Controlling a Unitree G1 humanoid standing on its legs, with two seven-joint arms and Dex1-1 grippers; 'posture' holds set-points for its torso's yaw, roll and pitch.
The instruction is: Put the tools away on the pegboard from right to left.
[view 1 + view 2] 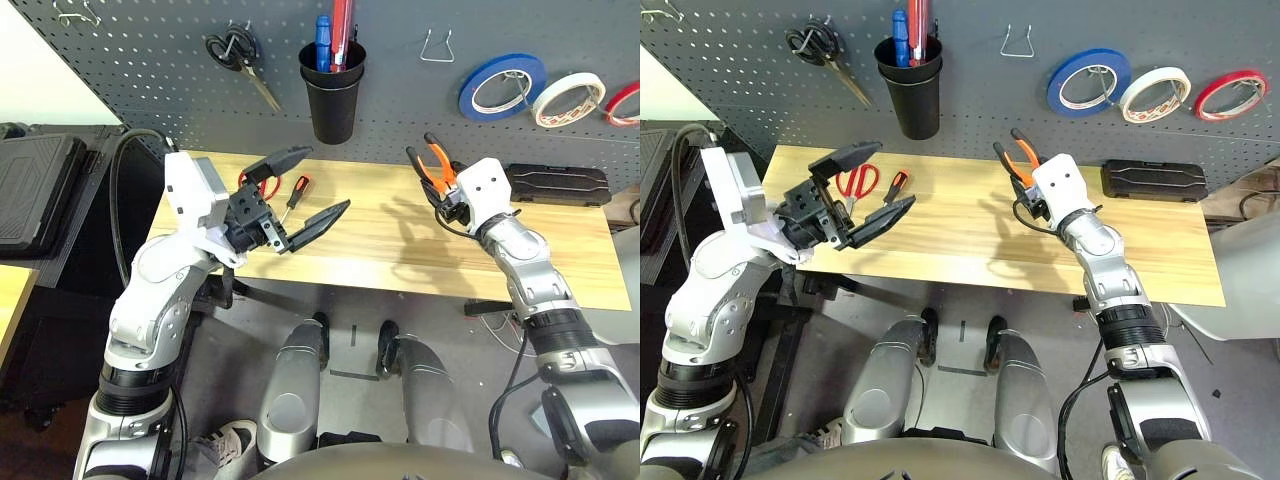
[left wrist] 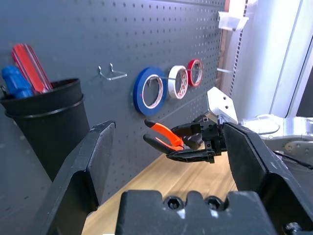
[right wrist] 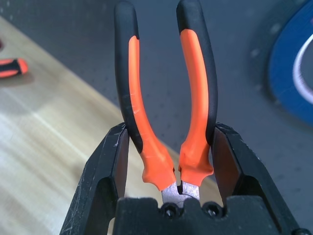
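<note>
My right gripper (image 1: 441, 196) is shut on the orange-and-black pliers (image 1: 437, 162), handles up, just in front of the pegboard (image 1: 400, 90) below an empty wire hook (image 1: 437, 45). The jaws clamp both handles near the pivot of the pliers (image 3: 161, 103). My left gripper (image 1: 316, 182) hovers open over the table's left part with nothing between its fingers. Under it lie the red-handled scissors (image 1: 858, 180) and the orange-and-black screwdriver (image 1: 896, 185). The cream-white tape roll (image 1: 568, 98) hangs on the pegboard at the right.
Black-handled scissors (image 1: 238, 55), a black cup (image 1: 333, 90) with pens, a blue tape roll (image 1: 502, 85) and a red tape roll (image 1: 625, 103) are on the pegboard. A black case (image 1: 558, 185) lies at the wooden table's (image 1: 400, 250) back right.
</note>
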